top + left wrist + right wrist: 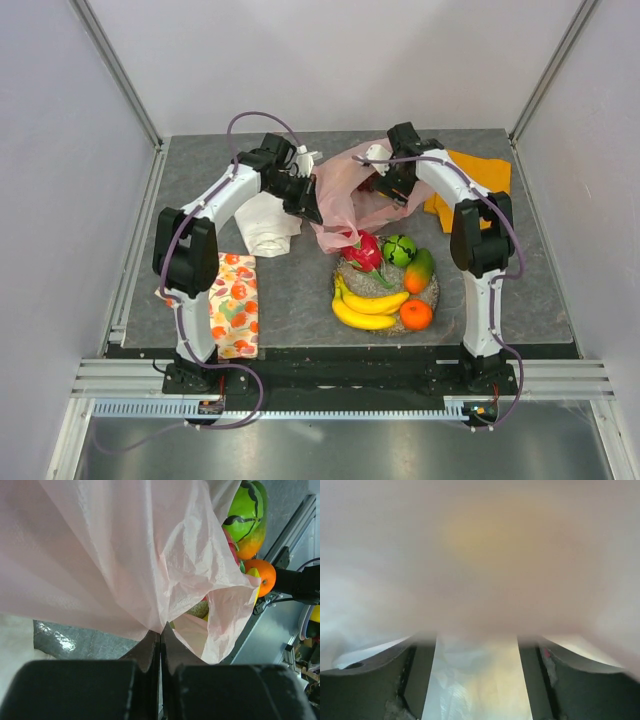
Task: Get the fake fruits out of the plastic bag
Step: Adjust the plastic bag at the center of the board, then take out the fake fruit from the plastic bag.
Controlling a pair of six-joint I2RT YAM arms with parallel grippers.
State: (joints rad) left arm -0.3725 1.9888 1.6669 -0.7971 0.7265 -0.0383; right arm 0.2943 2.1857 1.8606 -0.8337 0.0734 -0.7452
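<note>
The pink plastic bag [345,195] lies crumpled at the back middle of the table. My left gripper [305,200] is shut on a fold of the bag [125,555], pinched at the fingertips [160,630]. My right gripper [388,185] is at the bag's right side with its jaws open [477,640]. Bag film [480,555] covers its view, with a yellowish blur behind. On the glittery dish [432,292] lie the dragon fruit [363,250], green fruit [399,250], mango [420,268], banana bunch [368,305] and orange [416,314]. Grapes are in view inside the bag.
A white cloth [268,225] lies left of the bag under the left arm. A fruit-patterned cloth [233,303] lies at the front left. An orange cloth [482,172] lies at the back right. Walls close in the table on three sides.
</note>
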